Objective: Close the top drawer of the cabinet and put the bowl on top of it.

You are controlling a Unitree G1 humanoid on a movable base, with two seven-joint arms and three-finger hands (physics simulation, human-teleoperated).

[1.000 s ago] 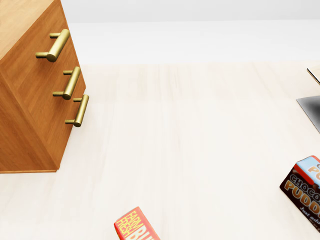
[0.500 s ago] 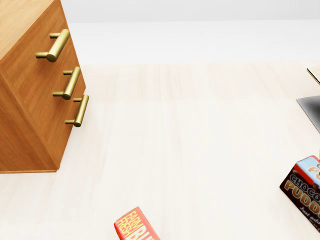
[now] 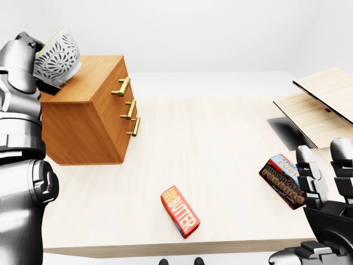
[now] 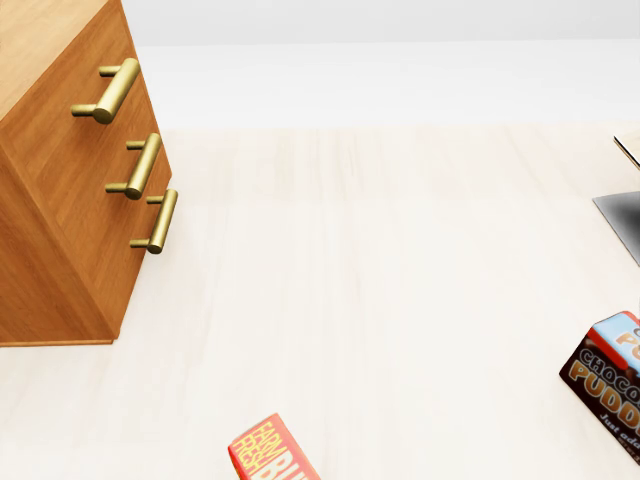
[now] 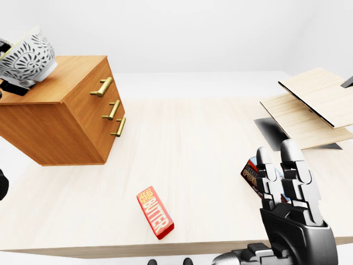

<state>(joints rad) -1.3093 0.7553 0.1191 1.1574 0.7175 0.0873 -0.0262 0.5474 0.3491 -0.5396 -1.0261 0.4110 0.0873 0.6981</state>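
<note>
The wooden cabinet stands at the left of the table, and its three brass handles line up on a flush face with all drawers in. A white patterned bowl is tilted over the cabinet top's far left corner. My left hand is shut on its rim, with a dark finger under its base. Whether the bowl touches the top I cannot tell. Low at the right, my right hand is held open with fingers up and holds nothing. The head view shows neither the bowl nor the hands.
A red butter box lies near the table's bottom edge. A chocolate pudding box lies just left of my right hand. Light wooden boards are stacked at the right. The pale table spreads between the cabinet and the boards.
</note>
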